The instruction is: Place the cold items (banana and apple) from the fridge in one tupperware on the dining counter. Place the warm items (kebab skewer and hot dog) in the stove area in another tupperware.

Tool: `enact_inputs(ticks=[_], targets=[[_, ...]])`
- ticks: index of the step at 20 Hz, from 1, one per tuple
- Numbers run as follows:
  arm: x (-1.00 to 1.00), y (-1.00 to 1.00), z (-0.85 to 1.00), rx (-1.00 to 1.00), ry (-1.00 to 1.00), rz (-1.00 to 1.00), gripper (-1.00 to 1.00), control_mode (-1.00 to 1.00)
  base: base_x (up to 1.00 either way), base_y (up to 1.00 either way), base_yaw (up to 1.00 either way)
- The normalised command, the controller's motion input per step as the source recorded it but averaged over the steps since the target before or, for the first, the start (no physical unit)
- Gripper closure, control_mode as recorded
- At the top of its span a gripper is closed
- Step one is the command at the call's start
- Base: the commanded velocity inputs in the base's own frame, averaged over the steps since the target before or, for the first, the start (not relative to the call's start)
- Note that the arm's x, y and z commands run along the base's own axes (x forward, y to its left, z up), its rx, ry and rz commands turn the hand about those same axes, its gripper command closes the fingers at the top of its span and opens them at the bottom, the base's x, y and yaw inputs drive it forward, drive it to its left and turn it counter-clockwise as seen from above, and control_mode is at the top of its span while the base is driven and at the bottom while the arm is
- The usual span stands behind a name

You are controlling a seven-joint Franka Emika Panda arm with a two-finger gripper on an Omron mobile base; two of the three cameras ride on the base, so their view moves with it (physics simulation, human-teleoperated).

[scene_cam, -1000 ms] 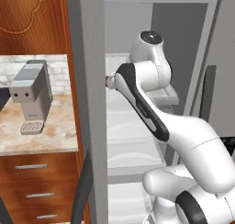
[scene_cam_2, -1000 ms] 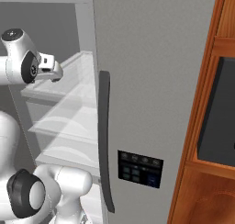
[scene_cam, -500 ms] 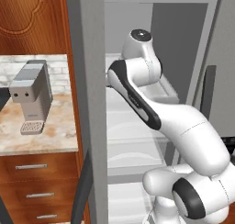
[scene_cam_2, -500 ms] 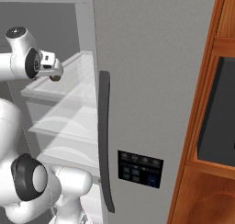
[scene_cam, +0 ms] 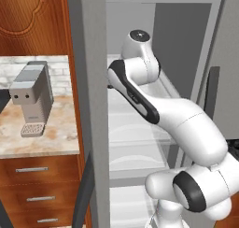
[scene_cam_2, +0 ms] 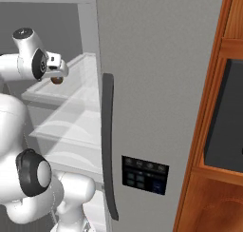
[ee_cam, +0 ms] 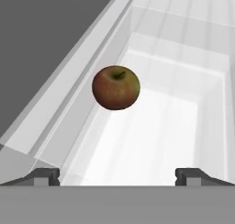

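I am reaching into the tall grey steel fridge (scene_cam_2: 156,74) with my two-finger gripper (ee_cam: 117,176) spread wide, grasping nothing. The small round red-brown apple (ee_cam: 116,87) is sitting on a clear shelf (ee_cam: 151,126) ahead of my fingertips (ee_cam: 46,176), toward the left one.

We see the apple (ee_cam: 116,87) on a shelf (ee_cam: 151,140) inside the fridge (scene_cam_2: 161,83), ahead of the fingers (ee_cam: 46,176), with a coffee machine (scene_cam: 31,98) on the bench (scene_cam: 42,133) left of the fridge.
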Motion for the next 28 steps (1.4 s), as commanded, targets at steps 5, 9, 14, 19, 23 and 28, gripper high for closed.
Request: enact_inputs(ticks=[5, 9, 14, 19, 23, 28], targets=[[0.24, 0.0, -0.11, 0.0, 0.0, 0.0, -1.0, -1.0, 0.0, 0.0, 0.0], [0.27, 0.01, -0.13, 0.0, 0.0, 0.0, -1.0, -1.0, 0.0, 0.0, 0.0], [0.25, 0.08, -0.15, 0.0, 0.0, 0.0, -1.0, -1.0, 0.0, 0.0, 0.0], [0.28, 0.12, -0.1, 0.0, 0.0, 0.0, -1.0, -1.0, 0.0, 0.0, 0.0], [0.31, 0.09, -0.07, 0.0, 0.0, 0.0, -1.0, -1.0, 0.0, 0.0, 0.0], [0.31, 0.1, -0.09, 0.0, 0.0, 0.0, -1.0, -1.0, 0.0, 0.0, 0.0]])
